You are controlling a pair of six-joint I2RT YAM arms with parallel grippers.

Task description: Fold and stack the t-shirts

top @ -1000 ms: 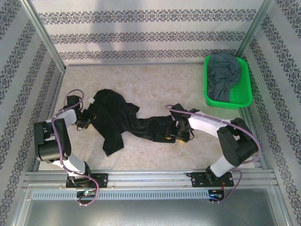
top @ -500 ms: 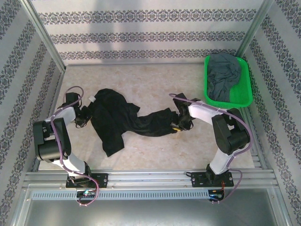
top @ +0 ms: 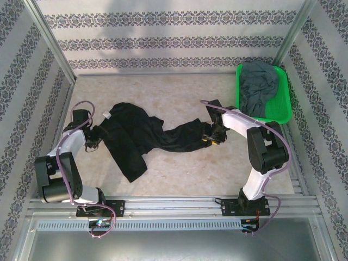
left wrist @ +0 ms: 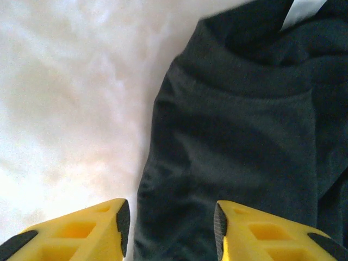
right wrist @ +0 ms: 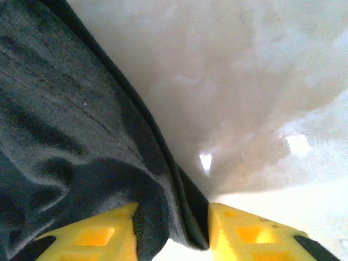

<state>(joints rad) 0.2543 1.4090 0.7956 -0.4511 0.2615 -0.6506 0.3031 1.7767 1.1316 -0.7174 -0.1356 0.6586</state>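
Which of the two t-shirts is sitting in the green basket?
The grey t-shirt, bunched in the green basket; the black t-shirt lies strung out on the table.

The top external camera sits above and behind the arm bases. It faces forward and down, far enough back to take in the whole tabletop [top: 179, 87] from near edge to far corners.

The left wrist camera looks along the left tool [left wrist: 171, 220] from very close, with its yellow fingers [left wrist: 81, 234] at the bottom of the view. It faces the black t-shirt [left wrist: 239, 141] at the end with the white label [left wrist: 302, 11], and bare tabletop toward the left edge.

The right wrist camera looks past the right tool [right wrist: 173, 220], equally close, at the shirt's other end toward the left edge.

Each wrist view shares its patch of shirt with the overhead view; the two wrist views take opposite ends of it.
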